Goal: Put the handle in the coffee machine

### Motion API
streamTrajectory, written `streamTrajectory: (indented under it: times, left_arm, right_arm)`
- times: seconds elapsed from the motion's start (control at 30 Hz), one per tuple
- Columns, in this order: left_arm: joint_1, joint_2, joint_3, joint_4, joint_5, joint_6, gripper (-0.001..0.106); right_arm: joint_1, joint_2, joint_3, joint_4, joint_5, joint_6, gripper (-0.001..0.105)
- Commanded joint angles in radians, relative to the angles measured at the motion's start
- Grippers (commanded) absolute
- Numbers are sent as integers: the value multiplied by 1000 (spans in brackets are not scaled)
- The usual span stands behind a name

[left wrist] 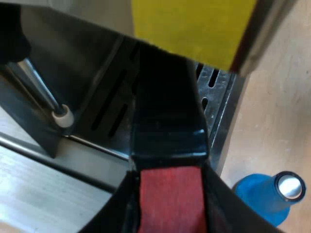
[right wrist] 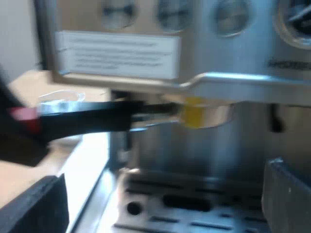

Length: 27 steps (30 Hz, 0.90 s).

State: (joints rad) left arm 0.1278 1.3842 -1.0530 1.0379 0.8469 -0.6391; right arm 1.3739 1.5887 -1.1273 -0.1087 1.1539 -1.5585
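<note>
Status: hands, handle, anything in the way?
Left hand shut on handle at red end. Right hand open, facing machine front. Its metal end up under the machine head; lock unconfirmed. Blue tamper beside drip tray, clear.

Place: coffee-making worktop | Evidence: a steel espresso machine (right wrist: pixel 233 87) with dials (right wrist: pixel 228 17) and a slotted drip tray (right wrist: pixel 194 208) stood on a pale tabletop (left wrist: pixel 286 121), a blue tamper (left wrist: pixel 265 199) beside it | Room type: could not be told

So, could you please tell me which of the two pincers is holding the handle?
The left pincer: it is shut on the red end of the handle, while the right pincer hangs open before the espresso machine.
</note>
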Motion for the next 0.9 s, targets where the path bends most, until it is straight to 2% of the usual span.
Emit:
streamTrajectory:
  times: [0.03, 0.13, 0.43, 0.67, 0.73, 0.9]
  left_arm:
    - [0, -52, -23, 22, 224, 27, 0]
    - [0, -52, -23, 71, 268, 46, 0]
    - [0, -54, -23, 70, 268, 46, 0]
    - [0, -54, -23, 65, 266, 46, 0]
    - [0, -54, -23, 65, 266, 46, 0]
    - [0, -54, -23, 61, 266, 46, 0]
  right_arm:
    - [-26, 16, -8, -6, 83, -15, 82]
    - [-65, 40, -8, -6, 82, -15, 82]
    - [-89, 48, -8, -6, 75, -15, 82]
    - [-90, 57, -8, -22, -44, -7, 80]
    - [-90, 71, -8, -34, -44, -7, 74]
    - [-95, 124, -8, -56, -44, -7, 44]
